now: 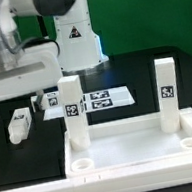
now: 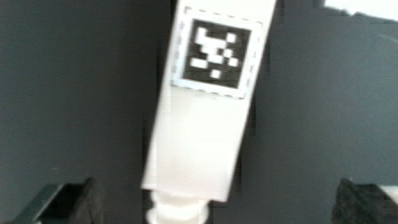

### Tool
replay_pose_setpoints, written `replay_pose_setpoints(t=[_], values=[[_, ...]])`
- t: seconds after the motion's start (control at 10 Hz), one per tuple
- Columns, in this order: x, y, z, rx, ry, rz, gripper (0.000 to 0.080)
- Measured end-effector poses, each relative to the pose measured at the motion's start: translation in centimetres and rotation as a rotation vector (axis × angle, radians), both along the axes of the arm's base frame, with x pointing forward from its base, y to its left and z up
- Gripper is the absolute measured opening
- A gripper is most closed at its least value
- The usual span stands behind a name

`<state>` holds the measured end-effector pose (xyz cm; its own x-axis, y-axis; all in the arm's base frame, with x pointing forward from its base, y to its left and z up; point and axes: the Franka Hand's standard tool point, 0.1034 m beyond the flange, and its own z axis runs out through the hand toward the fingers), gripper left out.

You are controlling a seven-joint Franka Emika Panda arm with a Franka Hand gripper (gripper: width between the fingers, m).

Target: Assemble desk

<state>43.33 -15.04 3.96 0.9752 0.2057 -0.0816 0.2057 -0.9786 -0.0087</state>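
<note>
The white desk top lies at the front with its raised rim and corner holes up. Two legs stand upright in its far corners, one on the exterior view's left and one on its right. A third leg lies loose on the black table at the left. My gripper hangs just above it. In the wrist view this leg lies lengthwise between my fingers, tag up and peg end nearest the gripper. The jaws are wide open and touch nothing.
Another white leg lies behind the left standing leg. The marker board lies flat mid-table. The arm's white base stands at the back, before a green wall.
</note>
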Motion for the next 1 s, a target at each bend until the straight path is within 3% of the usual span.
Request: replay_pose_setpoints(t=[0.3, 0.6, 0.9, 1.0], values=[[-0.1, -0.2, -0.2, -0.002, 0.002, -0.003, 0.0649], [-3.1, -0.9, -2.5, 0.031, 0.077, -0.094, 0.0649], [-3.1, -0.9, -3.0, 0.030, 0.083, -0.103, 0.0649], [-3.1, -0.9, -3.0, 0.030, 0.084, -0.103, 0.0522]])
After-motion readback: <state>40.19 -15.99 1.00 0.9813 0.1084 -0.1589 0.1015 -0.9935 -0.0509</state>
